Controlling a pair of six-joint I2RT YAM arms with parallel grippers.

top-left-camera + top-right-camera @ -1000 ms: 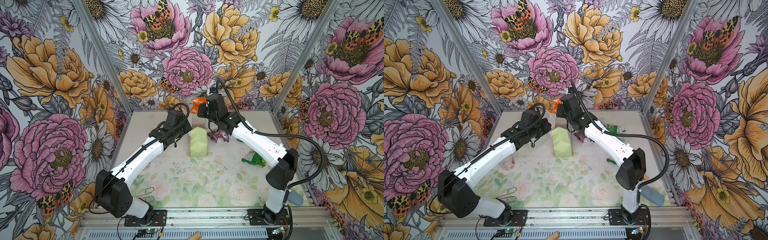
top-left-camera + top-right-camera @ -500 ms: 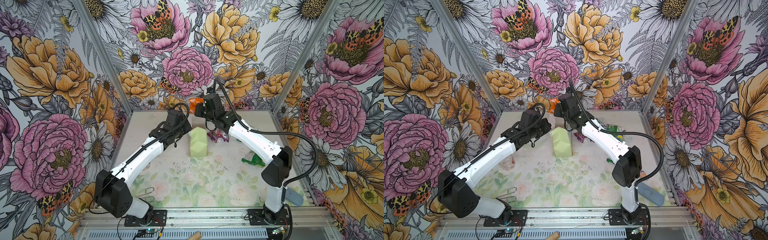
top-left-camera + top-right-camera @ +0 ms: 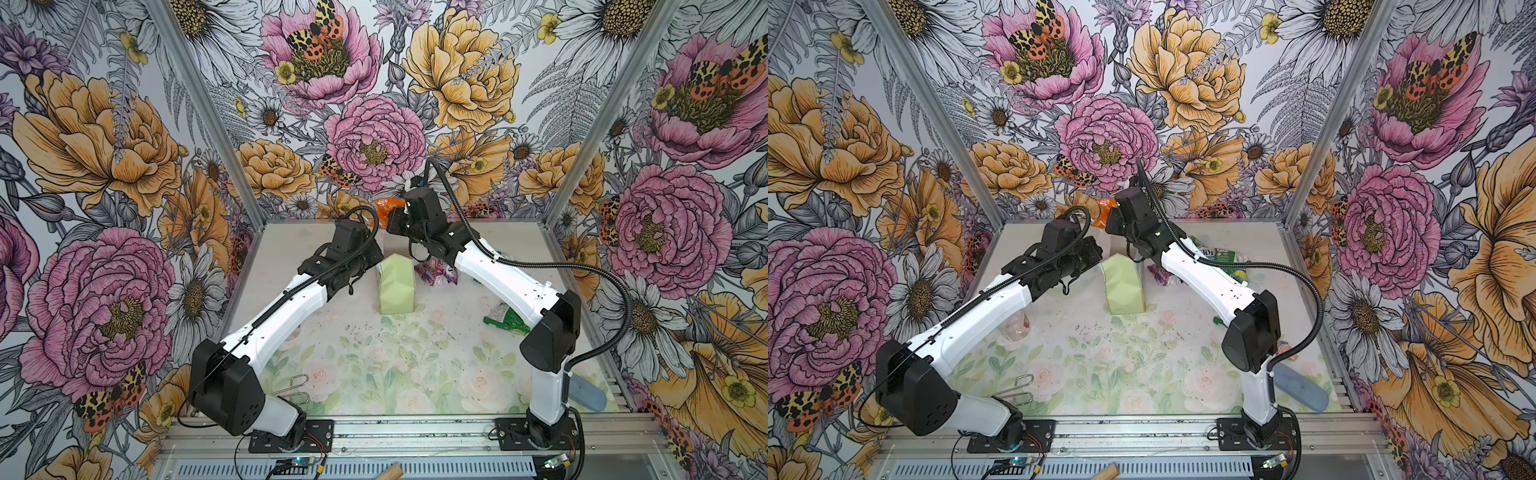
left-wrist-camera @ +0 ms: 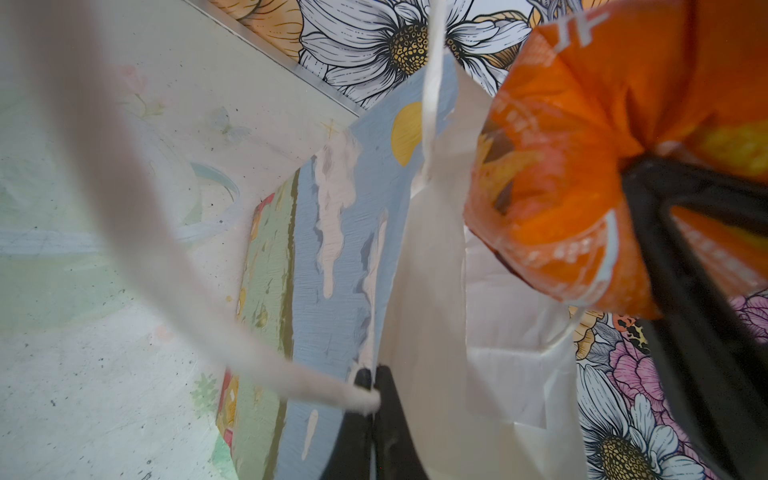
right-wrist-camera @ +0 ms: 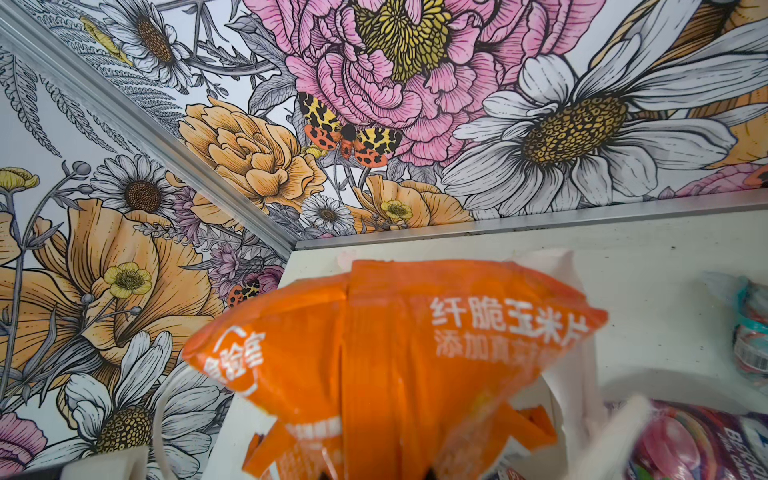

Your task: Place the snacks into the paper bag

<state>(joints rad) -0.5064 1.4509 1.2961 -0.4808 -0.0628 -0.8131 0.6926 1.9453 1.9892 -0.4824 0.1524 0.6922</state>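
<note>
The orange packet (image 5: 374, 353), printed "纤脆玉米片", is clamped by the right gripper (image 4: 629, 164). The paper bag (image 3: 397, 286) is pinched at its rim by the left gripper (image 4: 371, 384)

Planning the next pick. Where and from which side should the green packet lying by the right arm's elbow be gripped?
Probably the green packet by its exposed end toward the middle of the table, coming straight down: it lies flat, and the right arm's elbow covers its other end.
</note>
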